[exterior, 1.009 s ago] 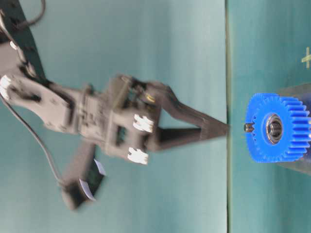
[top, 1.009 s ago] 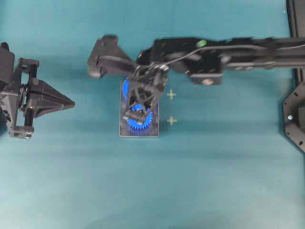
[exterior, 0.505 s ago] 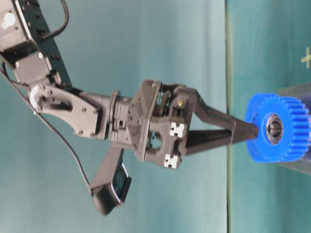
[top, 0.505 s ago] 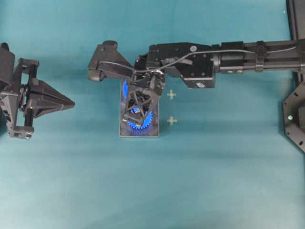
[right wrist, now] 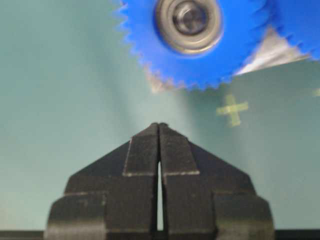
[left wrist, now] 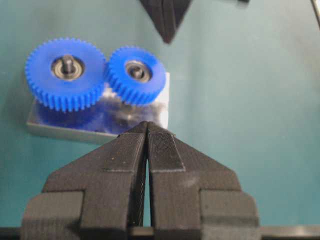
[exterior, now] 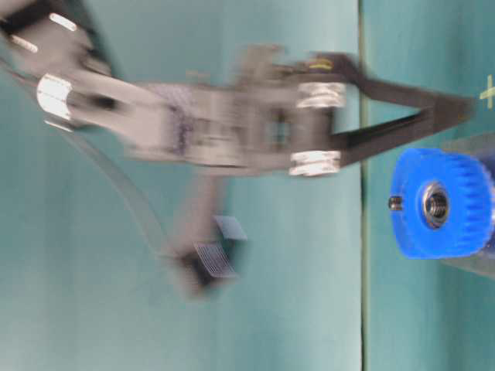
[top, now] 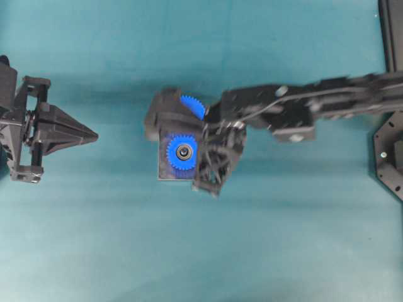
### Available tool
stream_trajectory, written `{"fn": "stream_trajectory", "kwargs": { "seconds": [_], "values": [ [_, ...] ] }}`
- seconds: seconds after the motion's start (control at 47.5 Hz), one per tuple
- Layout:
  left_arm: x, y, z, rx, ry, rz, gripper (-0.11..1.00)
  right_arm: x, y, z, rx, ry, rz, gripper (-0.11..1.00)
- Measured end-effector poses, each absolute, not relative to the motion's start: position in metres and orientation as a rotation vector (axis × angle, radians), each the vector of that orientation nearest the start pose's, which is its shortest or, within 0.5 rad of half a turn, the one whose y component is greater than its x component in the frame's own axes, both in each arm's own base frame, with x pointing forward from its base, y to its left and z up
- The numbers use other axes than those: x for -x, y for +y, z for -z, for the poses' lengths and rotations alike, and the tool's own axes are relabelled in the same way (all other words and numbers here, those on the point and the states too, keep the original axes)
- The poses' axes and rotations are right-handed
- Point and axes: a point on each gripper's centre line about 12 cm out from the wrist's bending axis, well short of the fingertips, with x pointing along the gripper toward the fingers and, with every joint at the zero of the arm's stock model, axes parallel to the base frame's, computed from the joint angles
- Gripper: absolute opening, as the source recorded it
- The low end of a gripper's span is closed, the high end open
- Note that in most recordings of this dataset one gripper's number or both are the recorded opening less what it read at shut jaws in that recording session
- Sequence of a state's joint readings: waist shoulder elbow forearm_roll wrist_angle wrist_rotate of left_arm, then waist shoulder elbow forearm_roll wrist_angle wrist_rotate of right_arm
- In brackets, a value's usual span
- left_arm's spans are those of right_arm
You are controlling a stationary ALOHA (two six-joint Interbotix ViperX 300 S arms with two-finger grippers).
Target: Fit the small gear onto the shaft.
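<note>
The small gear sits tilted on the grey plate, its silver bearing facing up. In the right wrist view the small gear shows a dark round metal end in its bore. The rest of the shaft is hidden by the gear. My right gripper is shut and holds nothing. Its tips hang beside the plate's corner, off the gear, blurred in the table-level view. My left gripper is shut and empty, well left of the plate.
A larger blue gear sits on the same plate, its teeth against the small gear. The right arm half covers it from above. A yellow cross marks the teal table. Black framework stands at the right edge.
The right gripper's shut tips were on top of the small gear half a second ago. They have now swung off it to the side, uncovering the gear. The left arm has not moved.
</note>
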State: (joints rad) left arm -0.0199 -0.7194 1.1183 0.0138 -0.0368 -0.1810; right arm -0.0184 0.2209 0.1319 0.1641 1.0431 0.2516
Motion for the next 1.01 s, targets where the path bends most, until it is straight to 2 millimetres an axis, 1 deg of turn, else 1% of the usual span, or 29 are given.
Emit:
{"fn": "stream_trajectory", "kwargs": {
  "seconds": [0.105,0.21,0.336,0.505,0.841,1.009],
  "values": [
    [-0.234,-0.005,-0.234,0.162,0.36,-0.01,0.0,-0.433,-0.009,-0.193,-0.4,1.352,0.164,0.0],
    [-0.234,-0.005,-0.234,0.162,0.358,-0.01,0.0,-0.443,-0.019,-0.196,-0.407,1.321,0.179,0.0],
    [-0.233,-0.005,-0.233,0.162,0.361,-0.01,0.0,-0.457,-0.021,-0.183,-0.405,1.328,0.176,0.0],
    [-0.233,-0.005,-0.234,0.162,0.358,-0.01,0.0,-0.471,-0.02,-0.177,-0.396,1.323,0.166,0.0],
    [-0.232,-0.005,-0.235,0.162,0.354,-0.009,0.0,-0.473,-0.021,-0.174,-0.398,1.321,0.167,0.0],
    [-0.232,-0.005,-0.235,0.162,0.354,-0.009,0.0,-0.472,-0.028,-0.175,-0.376,1.321,0.184,0.0]
  ]
}}
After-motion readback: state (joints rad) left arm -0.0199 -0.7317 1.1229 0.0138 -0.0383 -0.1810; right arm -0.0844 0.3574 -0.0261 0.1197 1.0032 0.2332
